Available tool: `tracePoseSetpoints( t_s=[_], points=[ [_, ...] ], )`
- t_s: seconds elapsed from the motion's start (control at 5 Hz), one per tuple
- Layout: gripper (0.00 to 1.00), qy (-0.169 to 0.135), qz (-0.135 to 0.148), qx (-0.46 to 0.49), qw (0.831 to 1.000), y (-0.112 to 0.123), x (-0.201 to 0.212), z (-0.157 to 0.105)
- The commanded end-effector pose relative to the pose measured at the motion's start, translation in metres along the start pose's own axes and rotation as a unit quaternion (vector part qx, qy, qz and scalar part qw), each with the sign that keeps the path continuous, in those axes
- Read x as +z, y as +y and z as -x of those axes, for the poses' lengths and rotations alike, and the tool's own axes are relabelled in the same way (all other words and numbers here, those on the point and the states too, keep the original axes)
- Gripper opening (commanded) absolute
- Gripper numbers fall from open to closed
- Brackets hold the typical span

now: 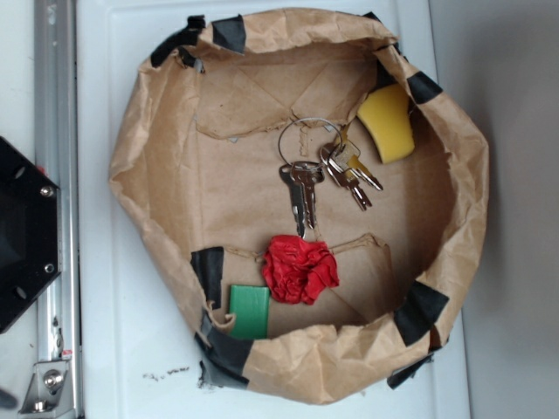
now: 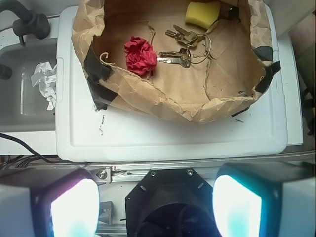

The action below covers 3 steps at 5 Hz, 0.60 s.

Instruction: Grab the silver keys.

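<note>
The silver keys (image 1: 319, 170) lie on the floor of a crumpled brown paper bowl (image 1: 157, 166), strung on a thin wire ring: two grey keys point toward the near side and a silver-and-brassy cluster lies to the right. The wrist view shows the silver keys (image 2: 183, 47) far up in the frame, inside the paper bowl (image 2: 163, 101). My gripper (image 2: 155, 207) is open, its two pads wide apart with nothing between them, well back from the bowl, over the black robot base (image 2: 168, 202). The gripper does not show in the exterior view.
In the bowl lie a red crumpled ball (image 1: 300, 268) just below the keys, a yellow sponge (image 1: 387, 122) at the upper right and a green block (image 1: 250, 312) by the near wall. The bowl rests on a white lid (image 2: 173, 133). A metal rail (image 1: 54, 209) runs alongside.
</note>
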<state>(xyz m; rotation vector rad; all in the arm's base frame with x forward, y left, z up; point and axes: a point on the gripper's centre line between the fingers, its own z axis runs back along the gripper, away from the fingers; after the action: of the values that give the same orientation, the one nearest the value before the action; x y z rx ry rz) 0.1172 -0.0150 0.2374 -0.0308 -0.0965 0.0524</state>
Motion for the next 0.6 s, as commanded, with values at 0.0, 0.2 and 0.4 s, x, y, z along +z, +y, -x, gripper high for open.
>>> tracePoseSetpoints(
  t_s=[0.0,0.2,0.4],
  points=[
    [1.00,0.000,0.000,0.000,1.000,0.000,0.000,0.000],
    [1.00,-0.048,-0.031,0.056,0.997,0.001,-0.018,-0.049],
    [1.00,-0.072,-0.056,0.094,0.991,0.011,-0.034,-0.098]
  ],
)
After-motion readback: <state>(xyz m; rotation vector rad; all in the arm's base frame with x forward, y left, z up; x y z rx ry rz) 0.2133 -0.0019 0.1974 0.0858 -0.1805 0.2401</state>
